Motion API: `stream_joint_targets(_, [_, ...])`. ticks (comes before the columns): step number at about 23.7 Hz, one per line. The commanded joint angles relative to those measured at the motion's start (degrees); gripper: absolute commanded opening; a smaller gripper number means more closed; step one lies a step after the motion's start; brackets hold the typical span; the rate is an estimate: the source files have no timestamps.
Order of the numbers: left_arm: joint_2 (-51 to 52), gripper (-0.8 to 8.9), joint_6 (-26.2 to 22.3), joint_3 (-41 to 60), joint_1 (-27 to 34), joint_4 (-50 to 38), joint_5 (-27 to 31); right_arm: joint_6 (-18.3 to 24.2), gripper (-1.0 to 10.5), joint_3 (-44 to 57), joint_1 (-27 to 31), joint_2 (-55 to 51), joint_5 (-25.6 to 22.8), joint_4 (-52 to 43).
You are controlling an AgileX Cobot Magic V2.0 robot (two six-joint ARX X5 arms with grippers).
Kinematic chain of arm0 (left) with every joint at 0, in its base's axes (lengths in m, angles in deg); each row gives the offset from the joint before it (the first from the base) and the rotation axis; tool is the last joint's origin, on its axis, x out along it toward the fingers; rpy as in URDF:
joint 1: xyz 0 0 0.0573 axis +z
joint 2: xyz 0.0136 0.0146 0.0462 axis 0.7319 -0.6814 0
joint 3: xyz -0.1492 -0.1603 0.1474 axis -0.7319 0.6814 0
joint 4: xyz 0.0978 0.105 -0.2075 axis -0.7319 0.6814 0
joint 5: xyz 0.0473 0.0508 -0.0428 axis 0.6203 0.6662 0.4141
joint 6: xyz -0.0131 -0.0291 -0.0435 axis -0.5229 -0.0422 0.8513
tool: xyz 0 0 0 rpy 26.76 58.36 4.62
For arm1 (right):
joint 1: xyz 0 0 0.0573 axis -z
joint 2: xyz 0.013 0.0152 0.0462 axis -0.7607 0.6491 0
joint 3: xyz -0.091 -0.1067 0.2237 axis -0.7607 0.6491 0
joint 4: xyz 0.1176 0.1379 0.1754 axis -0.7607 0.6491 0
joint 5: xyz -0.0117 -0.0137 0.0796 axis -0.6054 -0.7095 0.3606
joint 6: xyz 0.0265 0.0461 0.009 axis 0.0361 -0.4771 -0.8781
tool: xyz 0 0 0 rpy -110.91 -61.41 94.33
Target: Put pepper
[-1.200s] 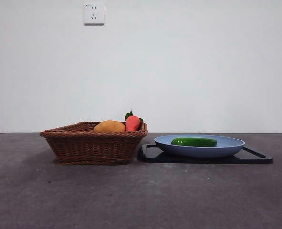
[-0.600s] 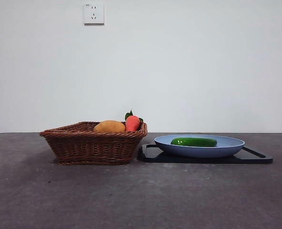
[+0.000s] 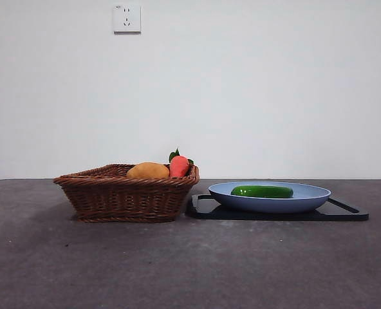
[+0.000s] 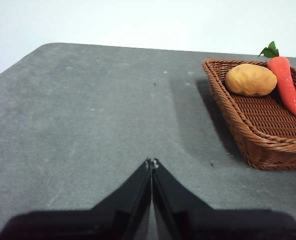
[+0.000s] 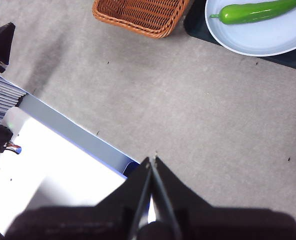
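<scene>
- The wicker basket [image 3: 127, 192] stands on the left part of the table [image 3: 177, 264]. It holds a yellow-orange item [image 3: 148, 170] and a red-orange item with green leaves [image 3: 179, 165].
- Just to the right of the basket is a black tray [image 3: 345, 210], and a blue plate [image 3: 306, 196] sits on it.
- The pepper [image 3: 262, 191] lies flat on the blue plate, to the right of the basket and apart from it.
- The left gripper [image 4: 151, 163] has its jaws pressed together and carries nothing. It hangs over bare table, with the basket off to one side.
- The right gripper [image 5: 152, 161] also has its jaws pressed together and is empty, near the table edge and well apart from the plate.
- I judge the pick is not begun. The pepper is nearer to the right arm. A good way is to part the jaws first, come from above, and close across the narrow middle of the pepper, because the glossy skin may slip.
</scene>
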Motion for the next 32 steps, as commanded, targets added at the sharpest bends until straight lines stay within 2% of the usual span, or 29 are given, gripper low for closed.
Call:
stream_joint_targets(1, [0.17,0.08,0.33,0.59,0.17,-0.33,-0.44,2.69,0.1,-1.14,0.46,0.09,-1.01,-1.66])
stream_joint_targets(4, [0.17,0.08,0.33,0.59,0.17,-0.33,-0.44,2.95,0.1,0.68,5.4,-4.76,-2.8,-13.64])
stream_joint_targets(6, [0.17,0.08,0.33,0.59,0.17,-0.35,-0.44,1.4,0.1,5.38,8.13,-9.88,-2.78,-23.17])
stream_joint_targets(11, [0.17,0.08,0.33,0.59,0.17,-0.35,-0.46,1.2,0.1,28.85,15.56,-25.18,-3.48,-47.06])
stream_joint_targets(13, [0.17,0.08,0.33,0.59,0.17,-0.35,-0.46,0.96,0.1,39.78,16.59,-31.1,-4.76,-57.29])
stream_joint_targets(16, [0.17,0.08,0.33,0.59,0.17,-0.33,-0.46,-0.72,0.1,50.16,16.61,-36.7,-7.45,-65.75])
stream_joint_targets(20, [0.17,0.08,0.33,0.59,0.17,-0.35,-0.46,-3.76,0.1,61.46,16.59,-43.6,-12.26,-71.76])
stream_joint_targets(23, [0.17,0.08,0.33,0.59,0.17,-0.35,-0.46,-4.42,0.1,67.69,16.59,-47.78,-14.95,-73.07])
stream_joint_targets(32, [0.17,0.08,0.33,0.59,0.17,-0.35,-0.46,-5.4,0.1,76.48,16.59,-53.81,-15.26,-72.81])
